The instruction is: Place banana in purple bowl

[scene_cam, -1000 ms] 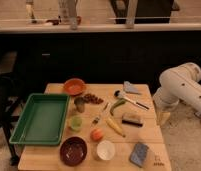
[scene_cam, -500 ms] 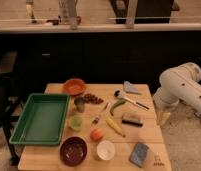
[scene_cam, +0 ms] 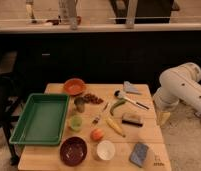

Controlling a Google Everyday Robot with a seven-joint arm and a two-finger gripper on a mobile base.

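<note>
The banana is small and yellow and lies on the wooden table near its middle, just below a curved green pod. The purple bowl stands at the table's front edge, left of a white cup. The white arm hangs off the table's right side, and my gripper points down beside the right edge, well apart from the banana and the bowl.
A green tray fills the table's left. An orange bowl is at the back. A small green cup, an orange fruit, a fork, a ladle, a dark block and a blue sponge lie around the banana.
</note>
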